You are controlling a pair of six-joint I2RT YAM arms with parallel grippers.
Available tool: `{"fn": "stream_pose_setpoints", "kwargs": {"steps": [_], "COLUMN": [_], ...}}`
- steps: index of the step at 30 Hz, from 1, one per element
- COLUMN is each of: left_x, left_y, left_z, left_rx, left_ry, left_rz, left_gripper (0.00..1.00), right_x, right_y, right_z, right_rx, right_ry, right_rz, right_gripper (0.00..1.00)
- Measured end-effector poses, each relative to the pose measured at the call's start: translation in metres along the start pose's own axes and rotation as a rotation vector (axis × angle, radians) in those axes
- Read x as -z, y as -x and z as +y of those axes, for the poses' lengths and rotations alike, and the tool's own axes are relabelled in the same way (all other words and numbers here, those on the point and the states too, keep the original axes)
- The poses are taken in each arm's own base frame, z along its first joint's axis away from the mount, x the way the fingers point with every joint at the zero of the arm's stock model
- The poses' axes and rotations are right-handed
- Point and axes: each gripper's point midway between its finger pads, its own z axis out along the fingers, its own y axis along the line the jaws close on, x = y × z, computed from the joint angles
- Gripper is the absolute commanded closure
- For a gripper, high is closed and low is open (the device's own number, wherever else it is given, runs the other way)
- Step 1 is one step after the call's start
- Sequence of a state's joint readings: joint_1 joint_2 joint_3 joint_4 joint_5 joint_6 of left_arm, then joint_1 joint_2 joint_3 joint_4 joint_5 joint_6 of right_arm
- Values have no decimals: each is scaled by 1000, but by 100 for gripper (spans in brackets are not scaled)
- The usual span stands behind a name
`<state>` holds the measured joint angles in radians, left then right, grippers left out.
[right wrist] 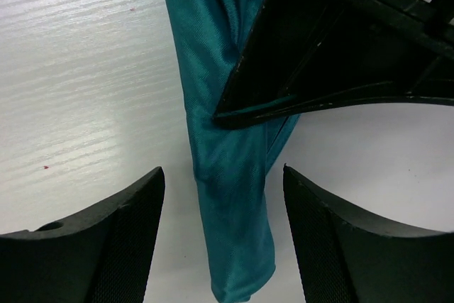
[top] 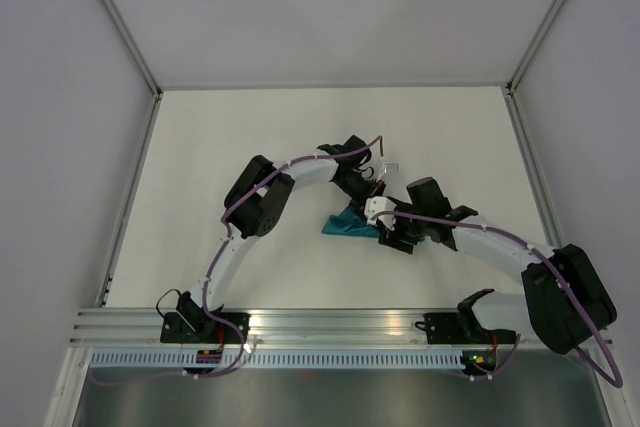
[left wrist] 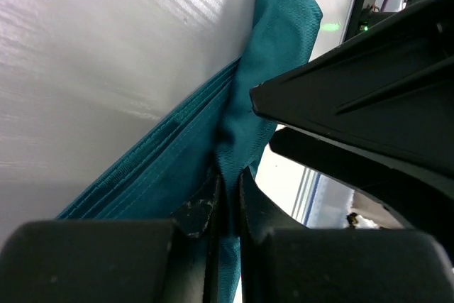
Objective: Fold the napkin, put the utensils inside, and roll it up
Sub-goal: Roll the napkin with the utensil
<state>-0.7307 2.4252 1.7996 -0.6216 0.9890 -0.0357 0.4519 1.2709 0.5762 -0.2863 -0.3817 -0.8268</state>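
Observation:
The teal napkin [top: 347,224] lies bunched into a long roll at the middle of the white table [top: 250,127]. In the left wrist view its folded layers [left wrist: 170,168] fan out to the left and a thick fold runs up the middle. My left gripper [left wrist: 228,207] is shut on that fold, with cloth pinched between its jaws; in the top view it [top: 368,203] comes in from behind the roll. My right gripper [right wrist: 223,207] is open, and the roll's free end [right wrist: 234,232] lies between its fingers without touching either. The utensils are out of view.
The two grippers crowd each other over the napkin: the right one's black body [left wrist: 369,97] covers the right side of the left wrist view, and the left one [right wrist: 333,47] hangs over the cloth in the right wrist view. A metal rail [top: 330,322] lines the near edge, and grey walls ring the table.

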Motion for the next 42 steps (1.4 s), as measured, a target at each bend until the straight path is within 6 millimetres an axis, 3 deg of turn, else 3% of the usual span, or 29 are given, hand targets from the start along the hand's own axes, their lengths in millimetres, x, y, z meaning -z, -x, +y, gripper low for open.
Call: {"fn": "stream_pose_setpoints", "kwargs": {"steps": [8, 14, 19, 26, 30, 35, 40, 42], "left_x": [0, 1, 3, 17, 44, 101, 152, 163], "left_y": [-6, -8, -6, 4, 19, 44, 47, 45], "left_z": [-1, -1, -7, -1, 4, 2, 7, 7], "left_rx": [59, 70, 68, 50, 37, 20, -8, -39], "left_ry": [-15, -15, -37, 31, 84, 130, 264, 322], "left_rz": [20, 23, 19, -33, -134, -337, -534, -595], "left_gripper": [82, 61, 50, 49, 48, 50, 49, 49], "right_x": [-11, -18, -19, -21, -20, -19, -21, -22], "right_y": [1, -2, -3, -1, 0, -4, -6, -7], "right_z": [1, 3, 3, 1, -2, -9, -16, -18], "right_rx": [83, 95, 112, 107, 69, -2, -66, -94], "right_ry": [-47, -38, -31, 37, 113, 234, 385, 445], "right_rz": [18, 33, 39, 65, 72, 88, 107, 111], "right_gripper": [41, 64, 68, 73, 73, 73, 73, 73]}}
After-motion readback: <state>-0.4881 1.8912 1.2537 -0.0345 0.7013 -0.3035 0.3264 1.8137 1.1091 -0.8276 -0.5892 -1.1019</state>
